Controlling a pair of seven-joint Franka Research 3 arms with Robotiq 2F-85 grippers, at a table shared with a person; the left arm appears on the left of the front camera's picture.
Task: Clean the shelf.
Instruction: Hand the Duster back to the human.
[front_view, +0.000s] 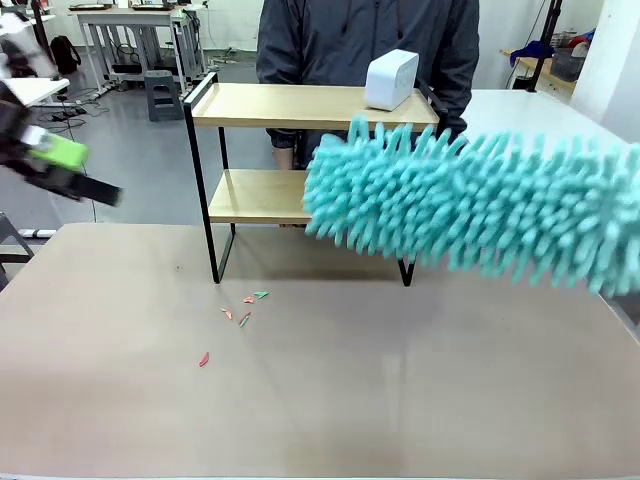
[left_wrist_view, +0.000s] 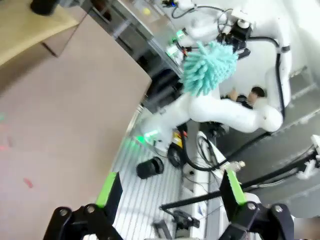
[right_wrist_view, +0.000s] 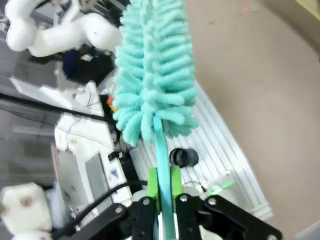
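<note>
The shelf (front_view: 290, 105) stands at the table's far side, two light wooden boards in a black frame, and its corner shows in the left wrist view (left_wrist_view: 27, 25). A fluffy teal duster (front_view: 480, 215) reaches in from the right, its head hanging in the air in front of the shelf's right half. My right gripper (right_wrist_view: 162, 192) is shut on the duster's thin teal handle, the head (right_wrist_view: 152, 70) rising beyond the fingers. At the far left, away from the shelf, my left gripper (front_view: 75, 170) is blurred. Its own view shows that gripper (left_wrist_view: 170, 192) open and holding nothing.
A white box (front_view: 390, 80) sits on the top board's right end. Small red and green scraps (front_view: 243, 308) lie on the beige table (front_view: 400, 400) in front of the shelf's left leg. A person in a dark jacket (front_view: 330, 40) stands behind the shelf.
</note>
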